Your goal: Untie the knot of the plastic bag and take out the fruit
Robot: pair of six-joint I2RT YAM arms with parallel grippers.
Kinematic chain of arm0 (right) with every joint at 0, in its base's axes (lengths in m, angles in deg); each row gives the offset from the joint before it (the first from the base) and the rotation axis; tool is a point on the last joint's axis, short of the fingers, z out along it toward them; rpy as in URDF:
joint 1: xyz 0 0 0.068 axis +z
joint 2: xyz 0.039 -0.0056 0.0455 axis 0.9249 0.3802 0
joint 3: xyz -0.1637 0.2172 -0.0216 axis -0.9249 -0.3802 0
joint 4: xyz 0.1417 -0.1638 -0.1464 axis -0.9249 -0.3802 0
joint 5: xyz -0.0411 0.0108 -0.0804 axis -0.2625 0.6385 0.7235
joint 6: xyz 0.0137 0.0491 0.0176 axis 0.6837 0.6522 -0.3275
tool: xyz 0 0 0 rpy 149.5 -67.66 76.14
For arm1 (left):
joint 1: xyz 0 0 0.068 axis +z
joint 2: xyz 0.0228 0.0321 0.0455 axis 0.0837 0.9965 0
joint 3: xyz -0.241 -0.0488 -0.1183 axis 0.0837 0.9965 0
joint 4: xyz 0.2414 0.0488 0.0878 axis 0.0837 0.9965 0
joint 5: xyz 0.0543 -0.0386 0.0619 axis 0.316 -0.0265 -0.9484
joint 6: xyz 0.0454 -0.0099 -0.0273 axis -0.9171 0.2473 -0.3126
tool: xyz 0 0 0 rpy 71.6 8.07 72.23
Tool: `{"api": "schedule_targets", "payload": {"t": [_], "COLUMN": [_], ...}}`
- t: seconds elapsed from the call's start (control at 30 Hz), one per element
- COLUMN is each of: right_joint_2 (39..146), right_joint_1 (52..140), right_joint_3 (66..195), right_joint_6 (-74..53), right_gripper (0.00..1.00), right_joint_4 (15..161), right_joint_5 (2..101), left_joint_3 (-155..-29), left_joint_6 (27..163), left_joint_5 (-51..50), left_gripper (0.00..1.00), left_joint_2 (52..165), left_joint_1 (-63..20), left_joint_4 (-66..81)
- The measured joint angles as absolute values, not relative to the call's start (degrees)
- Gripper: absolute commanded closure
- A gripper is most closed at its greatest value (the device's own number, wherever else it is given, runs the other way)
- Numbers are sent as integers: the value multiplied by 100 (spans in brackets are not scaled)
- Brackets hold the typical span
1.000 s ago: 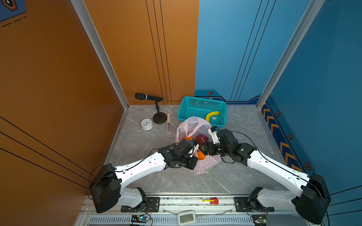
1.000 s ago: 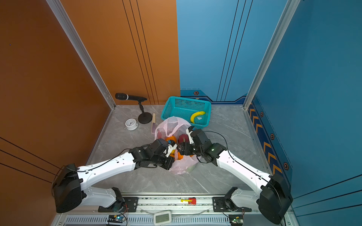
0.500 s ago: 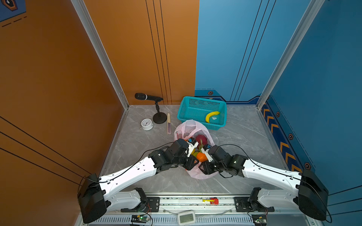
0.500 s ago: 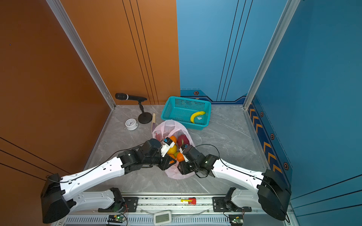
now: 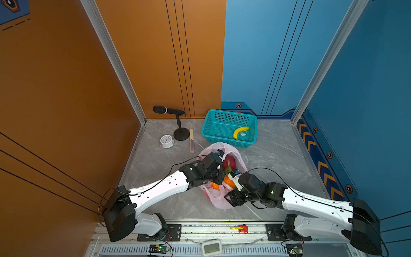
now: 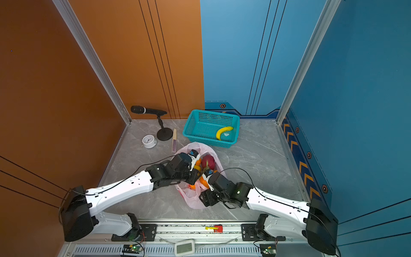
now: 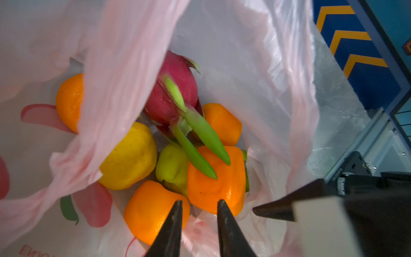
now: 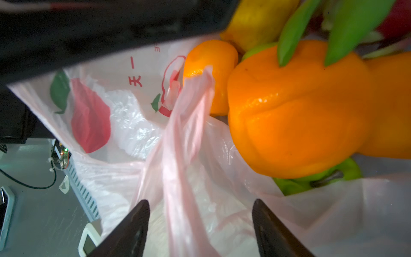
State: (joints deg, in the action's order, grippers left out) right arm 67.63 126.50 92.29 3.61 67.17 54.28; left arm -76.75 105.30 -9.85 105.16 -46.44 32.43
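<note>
The plastic bag (image 7: pixel 244 66) is thin translucent film, crinkled and faintly glossy. The oranges (image 8: pixel 289 111) have shiny, finely dimpled peel, the dragon fruit (image 7: pixel 175 89) a smooth waxy skin. The bench (image 5: pixel 278 155) looks like polished grey marble, and the basket (image 5: pixel 229 118) is moulded plastic mesh.

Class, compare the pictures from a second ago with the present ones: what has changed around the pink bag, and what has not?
The right claw drew back toward the robot's base and hangs open astride a strip of the plastic bag, whose near end followed. The left claw edged slightly farther away, open above the oranges. Teal basket, banana, clock, microphone: unmoved.
</note>
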Motion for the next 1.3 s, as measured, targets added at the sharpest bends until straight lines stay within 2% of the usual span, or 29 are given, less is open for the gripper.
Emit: {"api": "schedule_targets", "payload": {"t": [0.17, 0.3, 0.53, 0.63, 0.73, 0.87, 1.07, 1.3], "right_joint_2": [6372, 6134, 5589, 5456, 5428, 5445, 5721, 5613], "right_joint_1": [12654, 12654, 12654, 12654, 12654, 12654, 12746, 12821], "right_joint_3": [9247, 9317, 9310, 9256, 9162, 8882, 8631, 8392], "right_joint_6": [337, 332, 323, 306, 227, 157, 170, 245], "right_gripper": [9, 7, 7, 13, 21, 25, 28, 27], "right_joint_4": [6697, 6671, 6889, 6994, 7084, 7228, 7259, 7261], "right_joint_5": [5704, 5854, 5756, 5625, 5393, 4928, 4373, 4279], "left_joint_3": [-7863, -7924, -8095, -8232, -8326, -8470, -8571, -8571], "left_joint_6": [10770, 10967, 11174, 11201, 11220, 11240, 11281, 11354], "left_joint_5": [-1007, -980, -672, -615, -587, -438, -224, -115], "left_gripper": [49, 41, 29, 24, 22, 21, 21, 20], "left_joint_2": [10669, 10750, 11235, 11394, 11456, 11561, 11816, 12020], "left_joint_1": [-4609, -4598, -4511, -4507, -4476, -4413, -4413, -4476], "left_joint_4": [3210, 3083, 3009, 3090, 3206, 3274, 3271, 3389]}}
